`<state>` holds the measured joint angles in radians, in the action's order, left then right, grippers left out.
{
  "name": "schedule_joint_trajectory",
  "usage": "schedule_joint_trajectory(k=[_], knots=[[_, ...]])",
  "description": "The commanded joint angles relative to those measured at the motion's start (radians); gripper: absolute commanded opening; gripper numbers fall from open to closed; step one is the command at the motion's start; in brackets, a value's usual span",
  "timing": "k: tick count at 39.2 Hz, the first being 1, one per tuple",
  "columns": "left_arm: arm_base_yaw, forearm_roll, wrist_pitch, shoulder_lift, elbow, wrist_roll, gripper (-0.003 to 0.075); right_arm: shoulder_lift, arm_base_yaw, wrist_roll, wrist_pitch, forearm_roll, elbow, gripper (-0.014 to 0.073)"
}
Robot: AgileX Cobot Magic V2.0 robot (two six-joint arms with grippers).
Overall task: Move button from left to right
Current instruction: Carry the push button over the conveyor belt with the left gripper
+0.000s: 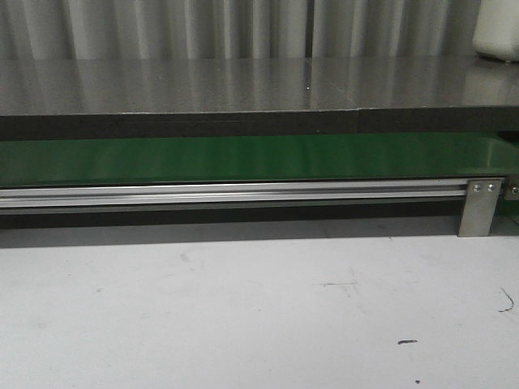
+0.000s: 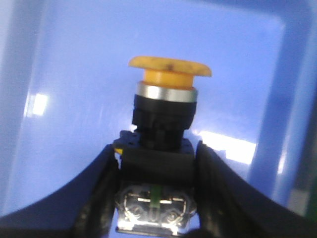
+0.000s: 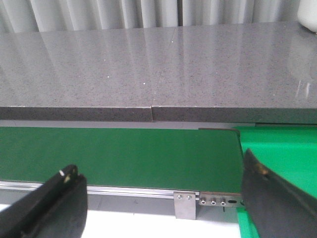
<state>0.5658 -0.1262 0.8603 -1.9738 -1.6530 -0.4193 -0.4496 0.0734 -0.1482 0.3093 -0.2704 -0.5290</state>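
The button point(image 2: 169, 69) fills the left wrist view: an orange-yellow mushroom cap over a silver ring and a black boxy body. It is inside a blue bin point(image 2: 74, 74). My left gripper point(image 2: 156, 149) is shut on the black body, one dark finger pressed against each side. In the right wrist view my right gripper point(image 3: 158, 168) is open wide with nothing between its fingers, over the near edge of the green conveyor belt point(image 3: 124, 153). The front view shows neither gripper nor the button.
A green belt point(image 1: 243, 158) with an aluminium rail point(image 1: 235, 193) and a metal bracket point(image 1: 480, 207) runs across behind the white table point(image 1: 243, 308). Beyond it lies a grey stone counter point(image 3: 148, 69). A brighter green surface point(image 3: 282, 148) adjoins the belt's right end.
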Motion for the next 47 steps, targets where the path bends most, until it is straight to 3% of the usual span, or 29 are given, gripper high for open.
schedule_joint_trajectory(k=[1,13,25,35,44,47], knots=[[-0.058,-0.031,0.004,0.117,-0.055,0.042,0.0048,-0.009,0.001,-0.009,-0.082,-0.008,-0.035,0.0645],[-0.218,-0.029,0.199,0.153,-0.054,0.147,0.0048,-0.009,0.001,-0.009,-0.082,-0.008,-0.035,0.0645],[-0.303,-0.022,0.197,0.077,-0.035,0.148,0.0088,-0.009,0.001,-0.009,-0.081,-0.008,-0.035,0.0645],[-0.324,-0.022,0.182,0.039,-0.035,0.156,0.0288,-0.009,0.001,-0.009,-0.081,-0.008,-0.035,0.0645],[-0.361,-0.024,0.223,0.044,-0.049,0.156,0.0608,-0.009,0.001,-0.009,-0.081,-0.008,-0.035,0.0645],[-0.382,-0.024,0.259,0.054,-0.082,0.156,0.0634,-0.009,0.001,-0.009,-0.081,-0.008,-0.035,0.0645]])
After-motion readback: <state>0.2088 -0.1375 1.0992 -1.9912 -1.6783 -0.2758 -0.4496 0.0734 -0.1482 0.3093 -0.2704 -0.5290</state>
